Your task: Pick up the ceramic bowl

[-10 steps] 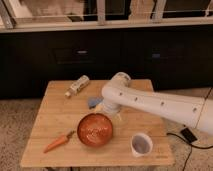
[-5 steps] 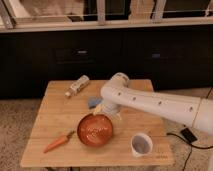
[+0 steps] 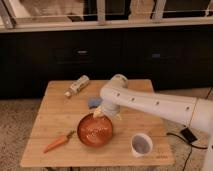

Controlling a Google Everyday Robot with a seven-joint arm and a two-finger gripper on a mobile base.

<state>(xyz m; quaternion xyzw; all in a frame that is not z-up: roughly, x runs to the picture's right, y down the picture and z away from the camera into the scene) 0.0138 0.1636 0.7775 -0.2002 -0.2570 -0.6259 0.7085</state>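
Observation:
The ceramic bowl (image 3: 94,130) is round, glossy orange-red, with a faint pale pattern inside. It sits on the wooden table (image 3: 55,112) near the front middle. My white arm reaches in from the right, and the gripper (image 3: 101,113) hangs at the bowl's far rim, right over its back edge. The small white cup (image 3: 141,144) stands to the right of the bowl, near the table's front edge.
A carrot (image 3: 58,142) lies at the front left of the bowl. A bottle (image 3: 77,85) lies on its side at the back left. A blue object (image 3: 94,101) sits behind the gripper. A dark cabinet wall stands behind the table.
The bowl has not moved, and the gripper has stayed at its far rim.

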